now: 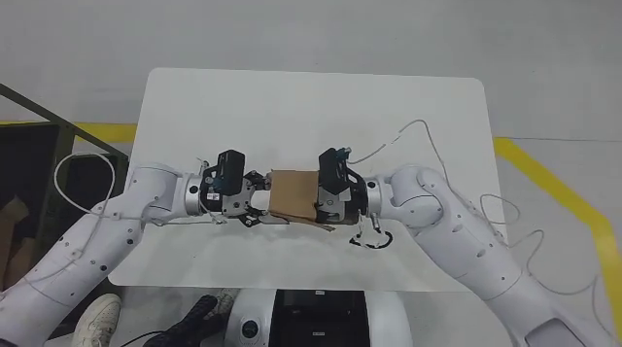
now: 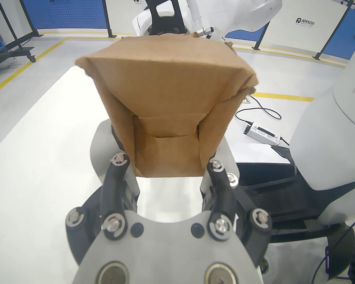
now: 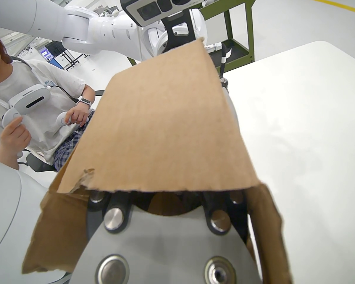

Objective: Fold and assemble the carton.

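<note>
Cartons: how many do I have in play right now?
1. The carton is between the left gripper and the right gripper, over the near half of the table. A hidden second one looks unlikely.

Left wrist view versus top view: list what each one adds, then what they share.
Left wrist view adds: the open end of the brown cardboard carton, with inner flaps folded across deep inside. Top view adds: the right gripper meeting the carton's opposite end, and the whole outline of the white table. Shared: the carton, the left gripper at its end, the table.
</note>
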